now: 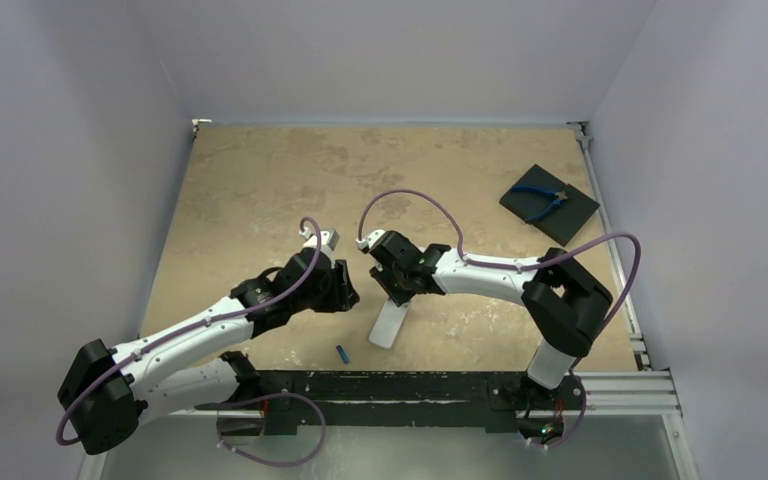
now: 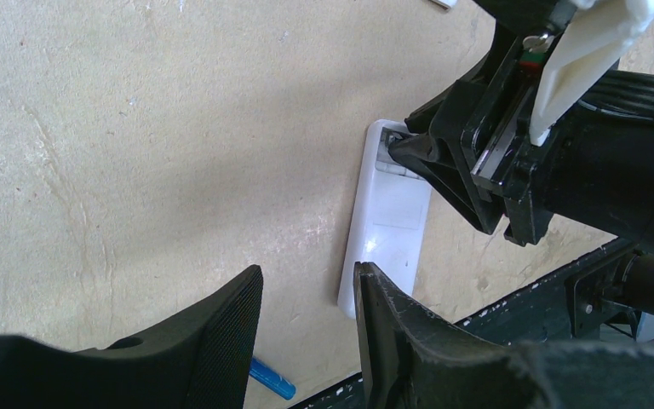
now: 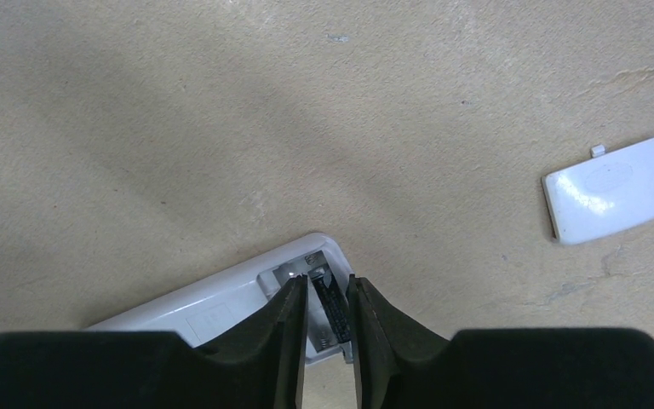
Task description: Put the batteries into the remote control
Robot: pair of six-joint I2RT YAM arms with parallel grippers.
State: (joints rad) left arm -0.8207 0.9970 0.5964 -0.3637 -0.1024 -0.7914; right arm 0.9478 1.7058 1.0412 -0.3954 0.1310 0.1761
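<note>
Right wrist view: right gripper (image 3: 325,285) fingers closely bracket the dark battery (image 3: 330,311), which lies in the open bay at the far end of the remote control (image 3: 221,307); pinched or merely straddled, cannot tell. Left gripper (image 2: 306,311) spread, empty, by the remote's near end. Blue battery (image 1: 342,353) on table (image 1: 260,180), just near-left of remote, both lying roughly near–far; left arm nearer. Only this view shows the whole detached cover (image 3: 610,189).
</note>
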